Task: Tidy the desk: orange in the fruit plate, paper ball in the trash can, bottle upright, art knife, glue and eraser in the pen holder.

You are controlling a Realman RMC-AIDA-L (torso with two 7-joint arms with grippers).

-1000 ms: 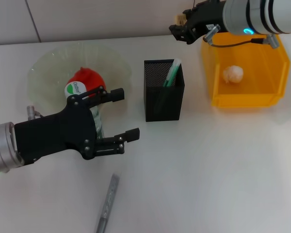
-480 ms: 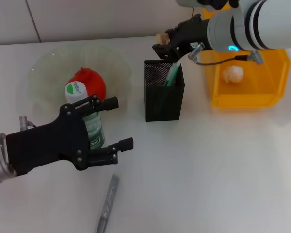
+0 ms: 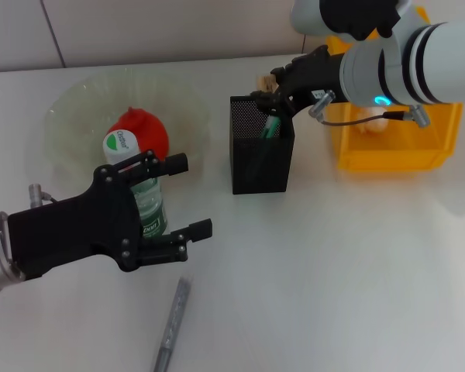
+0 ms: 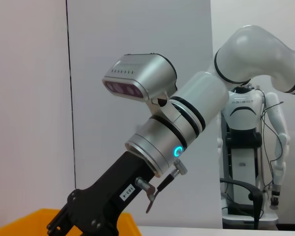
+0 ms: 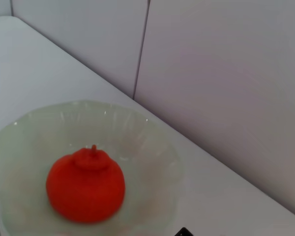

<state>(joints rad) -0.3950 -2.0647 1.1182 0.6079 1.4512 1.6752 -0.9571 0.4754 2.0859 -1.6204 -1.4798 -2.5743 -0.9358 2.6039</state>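
— Where's the left gripper point(image 3: 184, 194)?
— Near the table's point(image 3: 356, 263) left edge, forearm reaching in level from the left. Its two black fingers point(image 3: 175, 162) are spread wide in front of the upright bottle point(image 3: 136, 183), which stands just in front of the fruit plate point(image 3: 77, 108); whether they touch it I cannot tell.
— And the right one?
— The right gripper point(image 3: 268, 87) reaches in from the far right, wrist angled down over the back rim of the black mesh pen holder point(image 3: 261, 151), pinched on a small pale eraser point(image 3: 263, 80). A green glue stick point(image 3: 273, 122) leans inside the holder.
— The rest?
— The orange point(image 5: 86, 184) lies in the plate, the paper ball point(image 3: 366, 122) in the orange trash can point(image 3: 395, 151), mostly hidden by the arm. The art knife point(image 3: 171, 325) lies on the table's near edge.
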